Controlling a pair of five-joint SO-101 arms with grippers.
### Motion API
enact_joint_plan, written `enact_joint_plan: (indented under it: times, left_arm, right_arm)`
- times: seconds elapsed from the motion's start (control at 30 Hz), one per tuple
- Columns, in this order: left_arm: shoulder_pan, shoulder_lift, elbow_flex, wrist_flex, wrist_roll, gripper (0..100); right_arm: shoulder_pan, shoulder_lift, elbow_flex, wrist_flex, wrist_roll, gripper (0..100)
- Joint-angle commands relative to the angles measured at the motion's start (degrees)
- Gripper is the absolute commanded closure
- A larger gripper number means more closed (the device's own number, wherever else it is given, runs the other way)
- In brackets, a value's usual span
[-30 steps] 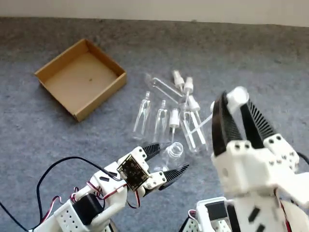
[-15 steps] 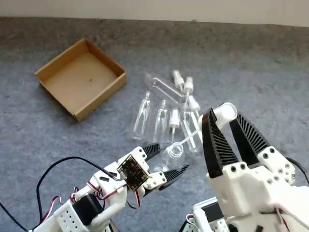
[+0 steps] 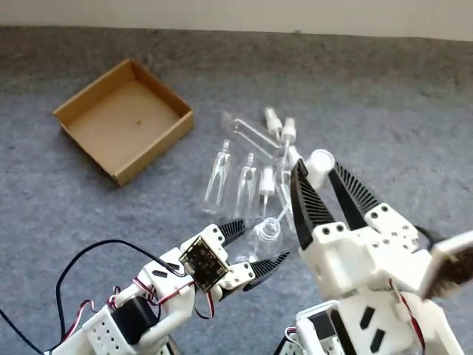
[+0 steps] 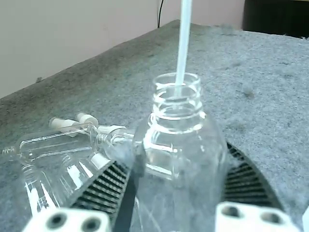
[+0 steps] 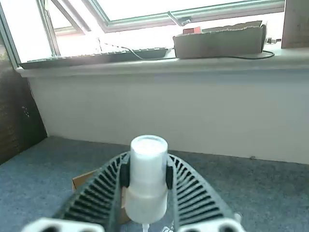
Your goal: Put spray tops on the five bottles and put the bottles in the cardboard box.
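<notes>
The left claw (image 3: pixel 262 242) is closed around a clear plastic bottle (image 4: pixel 181 140), with a ribbed black finger pressing on either side. The bottle's long axis stands upright across the claw, and its open threaded neck points up. Above the bottle, the right claw (image 3: pixel 316 168) pinches a white cylindrical spray top (image 5: pixel 147 174), cap uppermost. The top's thin tube (image 4: pixel 182 43) hangs down with its end inside the bottle's neck. A second ago the right claw stood farther off to the bottle's side, with the tube clear of the mouth. It has since swung in over the bottle, while the left claw and bottle have not shifted. Just beyond the bottle, other clear bottles (image 3: pixel 218 174) and white tops (image 3: pixel 288 132) lie flat on the grey fuzzy table (image 3: pixel 384 96). The shallow square cardboard box (image 3: pixel 159 151) sits well beyond the bottle, open side up.
</notes>
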Motion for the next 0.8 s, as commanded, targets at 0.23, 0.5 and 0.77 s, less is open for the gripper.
enact_joint_plan:
  times: [0.23,0.5,0.77]
  left_arm:
    - [-4.88,-0.48,1.19,-3.43,-0.35,90]
    - [-6.81,-0.48,1.19,-4.31,-0.26,90]
    - [-6.99,-0.48,1.19,-4.22,-0.26,90]
  right_arm:
    - [0.13,-0.13,6.02,6.37,0.97,99.2]
    - [-1.27,-0.13,12.88,6.73,1.23,99.1]
    - [-7.34,-0.13,14.55,7.16,1.32,99.1]
